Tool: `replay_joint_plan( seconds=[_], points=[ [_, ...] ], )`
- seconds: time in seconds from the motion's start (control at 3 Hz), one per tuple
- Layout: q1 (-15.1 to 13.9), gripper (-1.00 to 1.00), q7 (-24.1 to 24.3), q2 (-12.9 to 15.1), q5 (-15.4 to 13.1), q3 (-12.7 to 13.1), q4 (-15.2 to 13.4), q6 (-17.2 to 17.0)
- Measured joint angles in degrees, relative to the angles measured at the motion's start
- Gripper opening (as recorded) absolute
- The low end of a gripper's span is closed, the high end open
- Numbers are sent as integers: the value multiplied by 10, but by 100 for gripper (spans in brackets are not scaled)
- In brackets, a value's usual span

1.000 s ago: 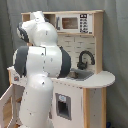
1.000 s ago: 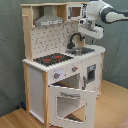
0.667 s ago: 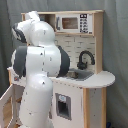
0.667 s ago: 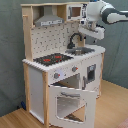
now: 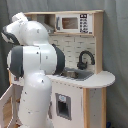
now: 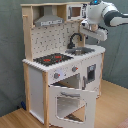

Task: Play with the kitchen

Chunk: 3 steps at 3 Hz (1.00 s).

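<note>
The tall white and light-wood toy kitchen [image 6: 60, 70] is seen on a wooden floor [image 6: 112, 107] before a grey curtain [image 6: 10, 50], its windowed oven door [image 6: 70, 104] hanging open (glossy black-red hob [image 6: 52, 59], steel sink [image 6: 80, 50], curved black faucet [image 6: 75, 39], grey hood [image 6: 48, 21]). The white arm's gripper [image 6: 97, 31] is held in front of the kitchen, higher than the counter; its finger spacing cannot be told.

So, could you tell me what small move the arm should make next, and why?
Probably a short descent toward the sink. In the second exterior view the arm's end hangs to the right of the sink and beside the black faucet, touching nothing. The oven door already hangs open, so the sink area looks like the nearest thing to play with.
</note>
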Motion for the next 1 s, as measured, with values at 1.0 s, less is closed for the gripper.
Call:
replay_joint_plan(
  seconds=[1.0],
  points=[
    [60, 100, -3, -27, -132, 31, 0, -88]
  ],
)
